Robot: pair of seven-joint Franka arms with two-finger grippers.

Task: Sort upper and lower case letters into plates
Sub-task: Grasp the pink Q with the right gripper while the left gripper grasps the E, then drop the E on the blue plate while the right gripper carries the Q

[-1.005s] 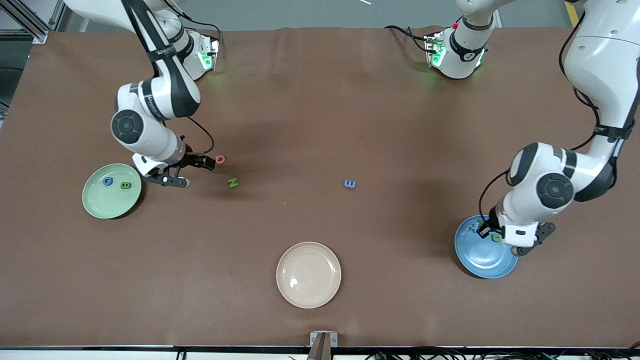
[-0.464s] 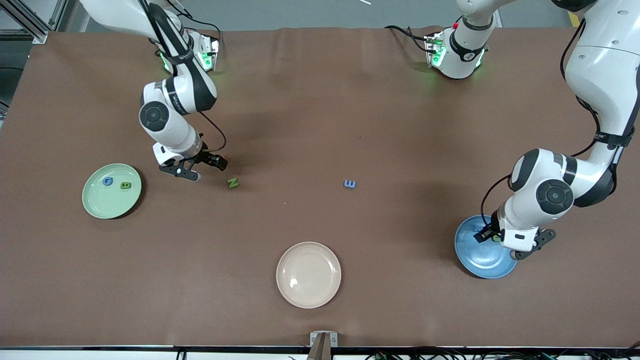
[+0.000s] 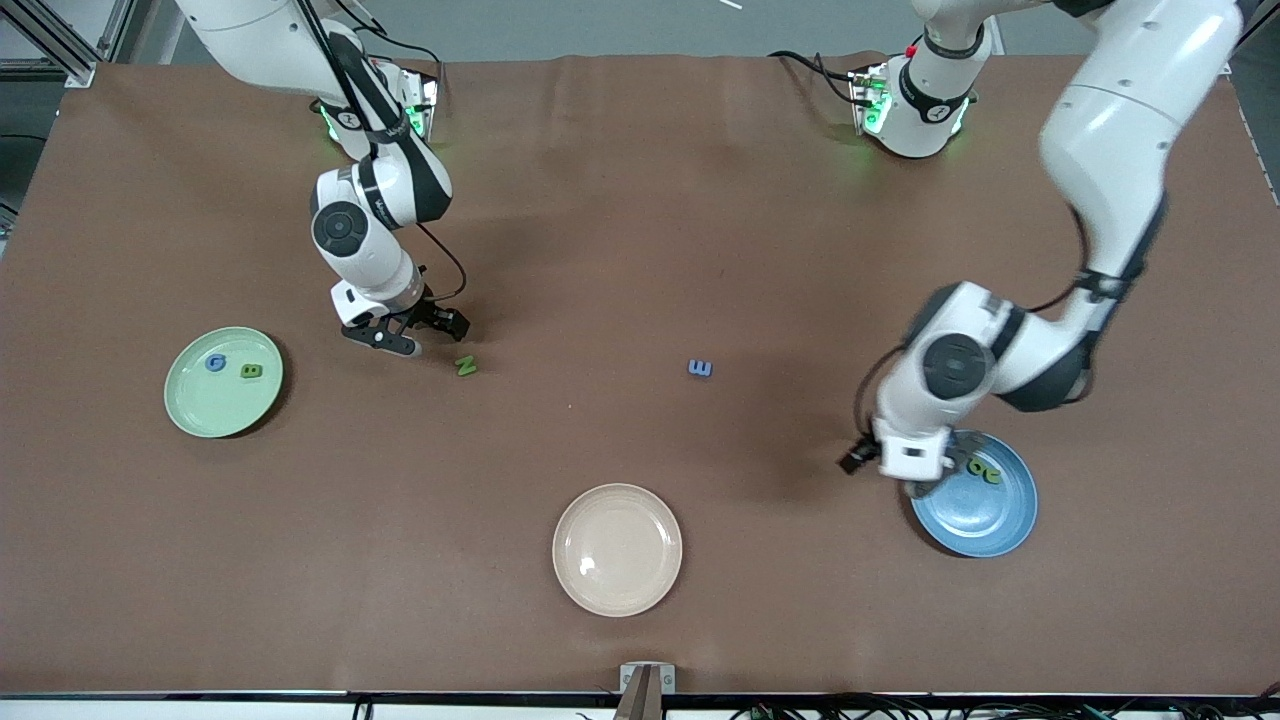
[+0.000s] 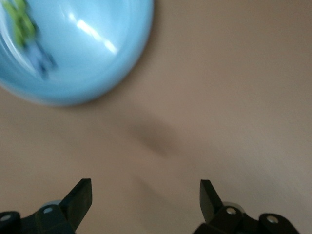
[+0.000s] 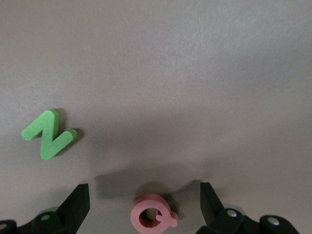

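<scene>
Brown table — left pincer (spread) past blue plate's rim.

Even overhead light, soft shadows, motion-blurred left wrist view

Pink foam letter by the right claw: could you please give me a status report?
Right claw open, straddling pink foam letter Q on table. Left claw open, empty, beside blue plate. Nothing in the way.
</scene>
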